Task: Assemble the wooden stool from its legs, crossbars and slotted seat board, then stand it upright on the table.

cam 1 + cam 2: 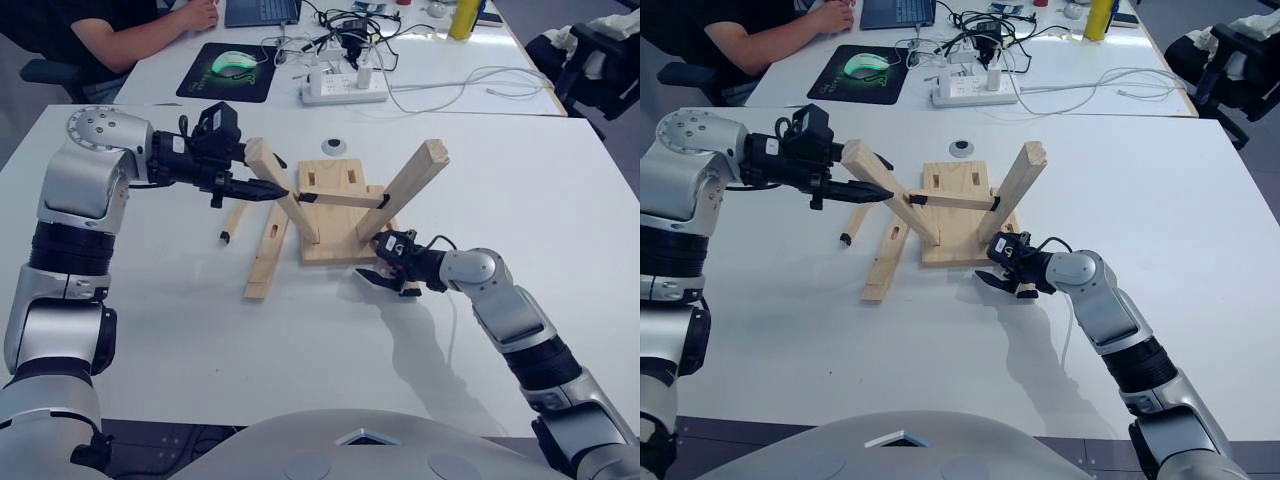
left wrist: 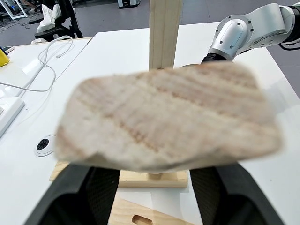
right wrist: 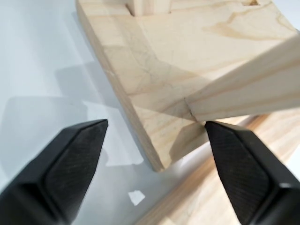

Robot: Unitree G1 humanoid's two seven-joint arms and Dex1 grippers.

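On the white table the seat board lies flat, slots up, probably so legs can be seated. The right leg and left leg lean in it, joined by a crossbar. The left claw pinches the left leg, likely steadying it. The right claw, spread wide, sits just beside the board's near corner.

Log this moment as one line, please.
seat board on table, two legs and crossbar standing | left gripper by one leg's top | right gripper open at board corner

Four legs, two crossbars, one seat
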